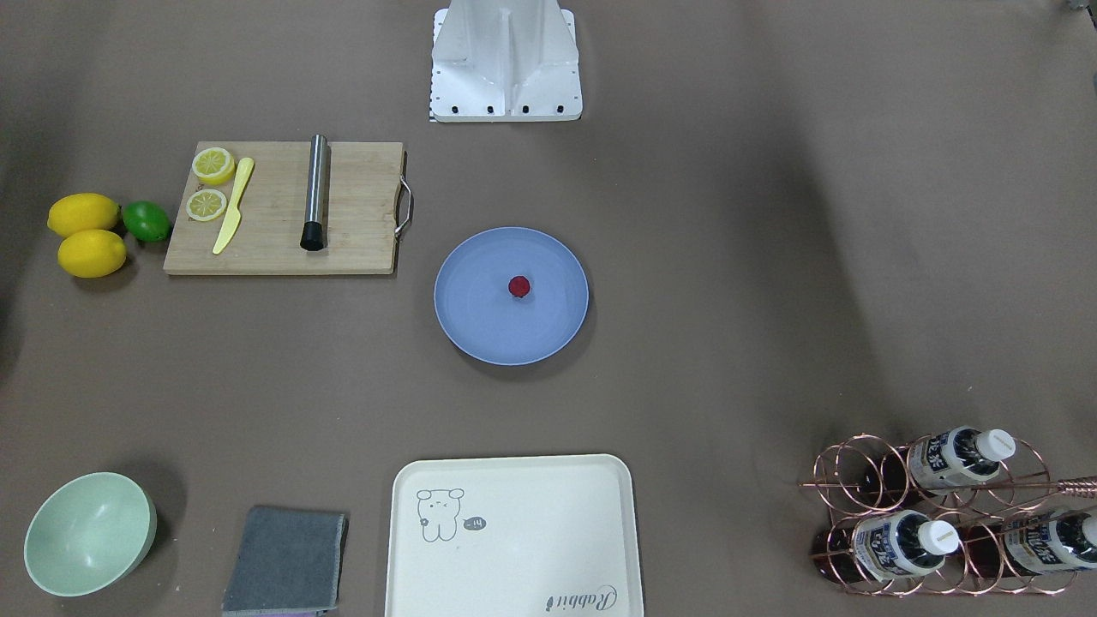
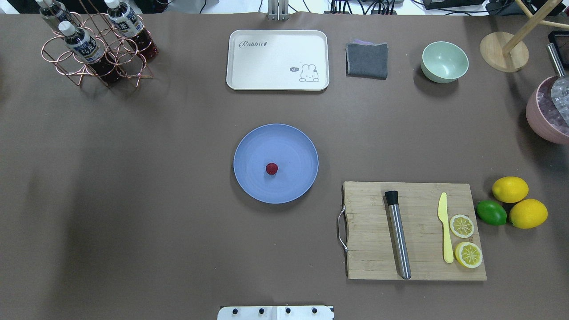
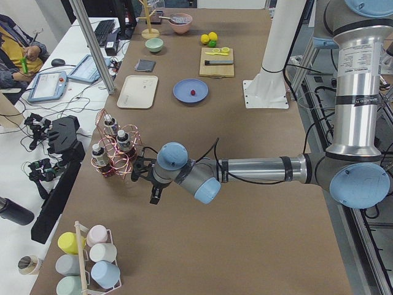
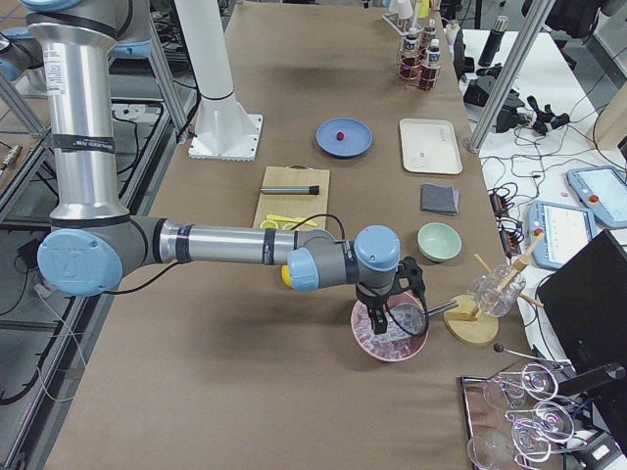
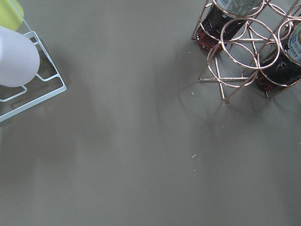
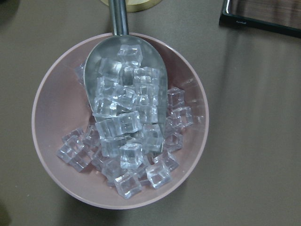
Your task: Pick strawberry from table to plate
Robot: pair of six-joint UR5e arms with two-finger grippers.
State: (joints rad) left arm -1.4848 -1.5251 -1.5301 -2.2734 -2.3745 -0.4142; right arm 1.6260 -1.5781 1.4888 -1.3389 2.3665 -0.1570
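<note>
- Overhead exterior view: the tiny dark red strawberry [image 2: 271,168] lies inside the round periwinkle-blue plate [image 2: 253,146], a little off its middle toward the robot's side. The plate rests near the middle of the wide grey-brown surface [image 2: 133,178].
- Both arms show only in the two side views.
- Exterior left view: the near, left arm reaches out low over the surface. The left arm's fingers [image 3: 153,196] hang just beside the copper wire rack of dark bottles [image 3: 116,153], well apart from the plate. They are small and dark there, so whether they are spread or closed cannot be told.
- Left wrist view: only bare surface fills the middle. The copper rack is cut off by the top and right edges, and a white cup [image 5: 16,56] in a white wire holder is cut off by the left edge.
- Exterior right view: the right arm's fingers [image 4: 378,321] hang over the pink bowl of clear ice cubes [image 4: 370,348], far from the plate. Their spread cannot be judged from this view.
- Right wrist view: it looks straight down into the pink bowl, where a metal scoop [image 6: 120,14] heaped with cubes lies, its handle cut off by the top edge.
- In the overhead view the pink bowl is cut off by the right edge.
</note>
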